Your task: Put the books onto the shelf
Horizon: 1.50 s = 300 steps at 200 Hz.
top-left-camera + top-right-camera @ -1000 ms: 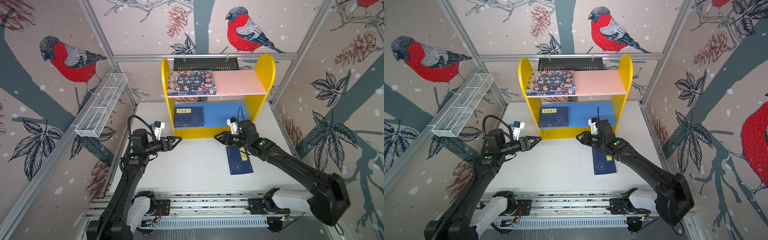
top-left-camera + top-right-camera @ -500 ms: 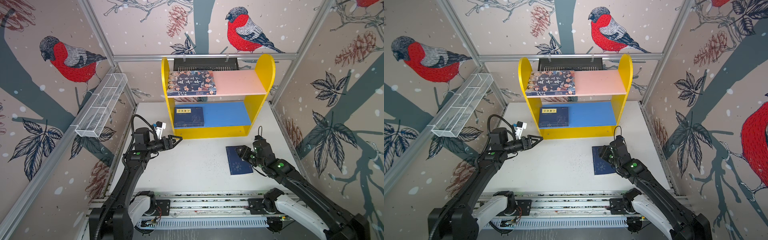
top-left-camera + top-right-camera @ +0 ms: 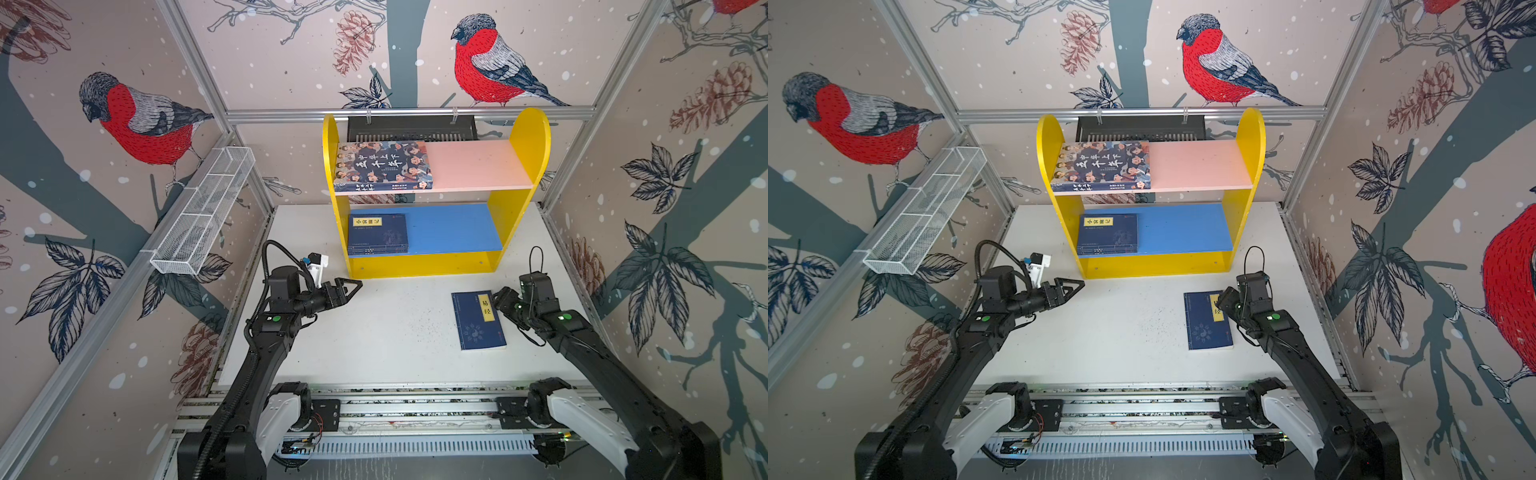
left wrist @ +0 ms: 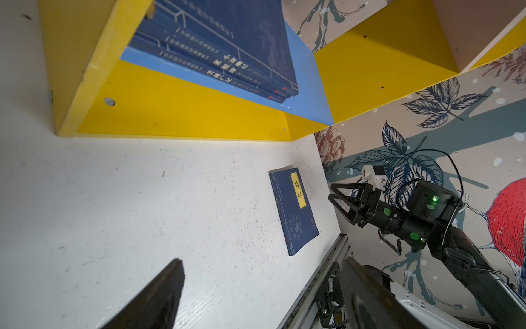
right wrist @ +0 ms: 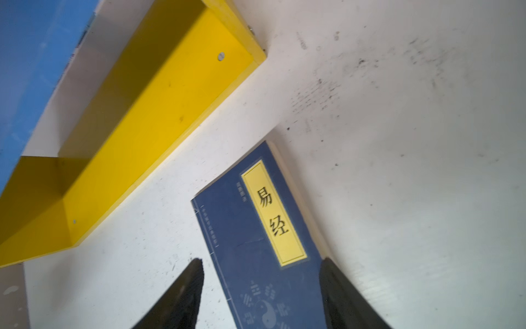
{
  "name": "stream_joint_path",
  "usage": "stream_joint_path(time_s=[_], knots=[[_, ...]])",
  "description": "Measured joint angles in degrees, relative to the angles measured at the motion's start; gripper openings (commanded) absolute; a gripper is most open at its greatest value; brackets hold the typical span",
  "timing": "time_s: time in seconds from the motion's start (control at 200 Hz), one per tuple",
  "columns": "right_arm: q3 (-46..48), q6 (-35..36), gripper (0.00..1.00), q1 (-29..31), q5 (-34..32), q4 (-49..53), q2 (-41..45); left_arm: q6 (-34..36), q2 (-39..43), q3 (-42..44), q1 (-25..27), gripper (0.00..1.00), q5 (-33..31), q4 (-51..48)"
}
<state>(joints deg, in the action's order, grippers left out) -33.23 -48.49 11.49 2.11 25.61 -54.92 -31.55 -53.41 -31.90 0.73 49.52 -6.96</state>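
Navy book point(image 3: 478, 320) — right hand point(image 4: 332, 191) near

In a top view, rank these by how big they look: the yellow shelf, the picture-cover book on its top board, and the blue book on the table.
1. Yellow shelf.
2. Picture-cover book, though it sits higher, nearer the camera.
3. Blue book on the table.

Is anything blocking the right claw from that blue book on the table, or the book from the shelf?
Nothing visible. The right gripper hangs open right by the book, and only bare table lies between the book and the shelf, whose blue board has free room.
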Motion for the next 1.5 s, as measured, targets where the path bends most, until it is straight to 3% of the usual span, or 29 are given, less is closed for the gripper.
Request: stream_joint_path(time_s=[0.255,0.575,0.811,1.176,1.501], knots=[[-2.6,5.2,0.65,-4.8,4.0,-1.3,-14.7,-1.7,0.0,1.7,2.1,0.86,0.5,2.1],[-3.5,8.7,0.65,-4.4,9.5,-4.3,-20.9,-5.0,-0.5,4.7,3.0,0.86,2.8,5.1],[-4.2,9.7,0.65,0.1,11.0,-5.1,-23.7,-5.7,-2.4,4.8,3.2,0.86,2.9,6.7],[-8.8,6.2,0.66,13.4,13.8,-9.6,-31.2,-5.5,-3.6,4.2,3.3,0.86,1.2,6.4],[-9.4,5.3,0.66,12.8,12.9,-9.1,-30.9,-4.8,-6.5,3.8,4.7,0.85,0.4,3.6]])
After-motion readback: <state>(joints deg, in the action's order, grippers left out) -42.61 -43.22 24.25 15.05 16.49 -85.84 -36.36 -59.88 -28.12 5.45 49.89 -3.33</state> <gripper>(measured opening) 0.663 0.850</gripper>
